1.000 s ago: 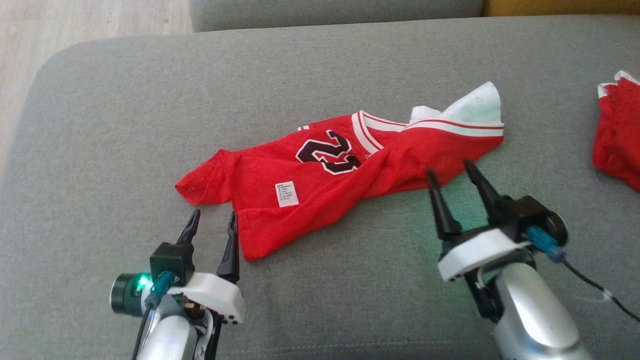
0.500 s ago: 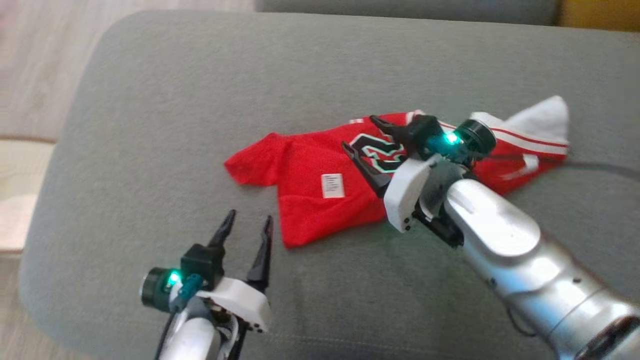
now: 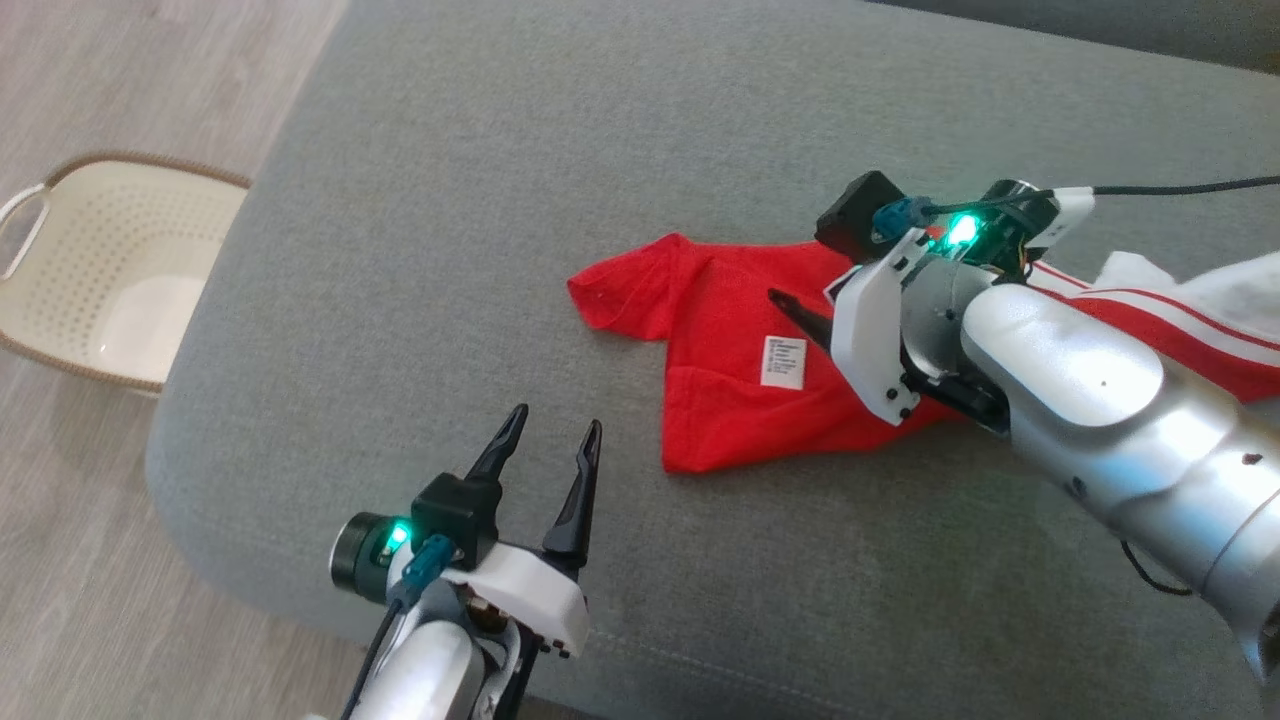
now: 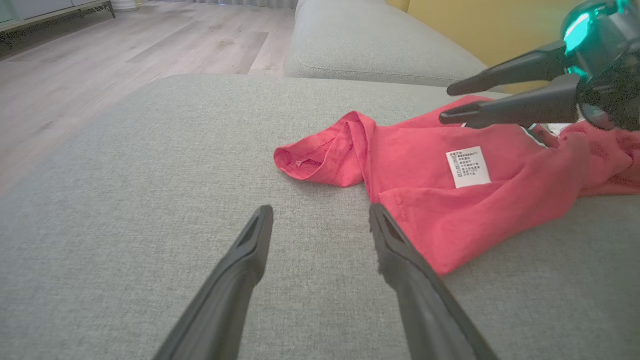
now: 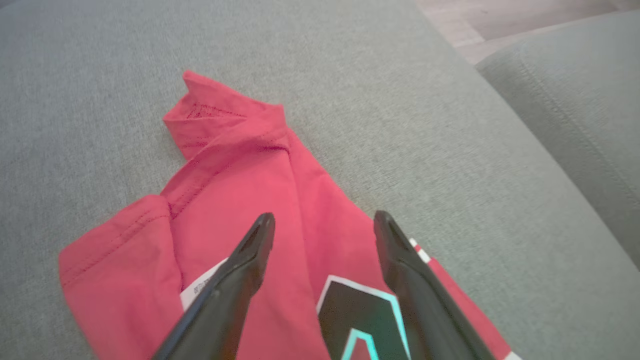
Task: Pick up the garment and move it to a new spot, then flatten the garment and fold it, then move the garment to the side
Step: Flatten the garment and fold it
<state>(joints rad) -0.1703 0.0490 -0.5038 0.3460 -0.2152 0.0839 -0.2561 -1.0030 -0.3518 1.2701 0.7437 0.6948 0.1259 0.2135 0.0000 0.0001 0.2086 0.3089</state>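
In the head view, the bright red mesh jersey point(image 3: 730, 400) lies crumpled on the grey woven sofa seat point(image 3: 500, 200). Its near corner is just ahead and to the right of the left gripper point(image 3: 557, 418), whose jaws stand wide and empty over bare cushion, probably placed to take that corner. The right gripper point(image 3: 796, 268) reaches in over the jersey from the right, jaws spread and holding nothing, with its lower finger just beside the small white tag point(image 3: 784, 361). A cream perforated plastic basket point(image 3: 90, 230) sits on the floor well off to the left. In the left wrist view, the left gripper point(image 4: 320, 209) frames bare cushion; the jersey's hem point(image 4: 425, 200) lies against or just beside its right finger, I cannot tell which, and a folded red end lies beyond the gap. The right gripper point(image 4: 446, 105) hangs above the cloth past the tag point(image 4: 468, 167). In the right wrist view, the right gripper point(image 5: 325, 216) has red cloth point(image 5: 240, 200) between and ahead of its tips and the black white-outlined lettering point(image 5: 350, 310) nearer its wrist. It looks aimed at pinching the jersey's middle for the first lift.
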